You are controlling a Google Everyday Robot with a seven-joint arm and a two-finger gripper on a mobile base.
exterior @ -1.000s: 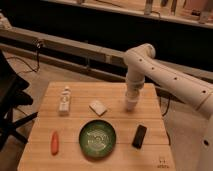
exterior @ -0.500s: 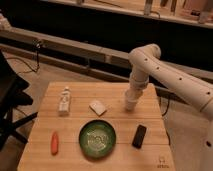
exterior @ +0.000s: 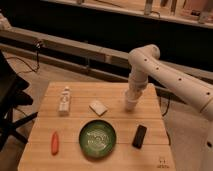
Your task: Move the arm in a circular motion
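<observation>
Reaching in from the right edge, the arm (exterior: 167, 75) bends near top centre-right and drops its last segment straight down over the far right part of the wooden table (exterior: 75, 90). The gripper (exterior: 131, 102) sits at that lower end, over the board, just right of a flat white packet (exterior: 98, 107). Released or clenched: cannot tell. Touching the wood or hovering above it: cannot tell either.

Handling, as a judgement: the arm is the task's own thing, so there is nothing to take hold of. The circle has to come from its own joints. It looks stiff and heavy, built of thick tube segments, not fragile and with no give. The tip's height is unclear, so a wide sweep should be made with care around the packet, the black slab (exterior: 139, 136) nearer the front, and the green bowl (exterior: 97, 138). The small white bottle (exterior: 64, 100) and the orange carrot-like piece (exterior: 55, 142) lie well apart on the left and are probably safe.

Hidden or unclear: the arm's shoulder is cut off at the right frame edge, and the mobile base is not in view. The pale stub at the tip could be the gripper alone or something pale beneath it; cannot say which. The bottle's label is unreadable. The dark chair (exterior: 10, 97) at left is partly cut off.
</observation>
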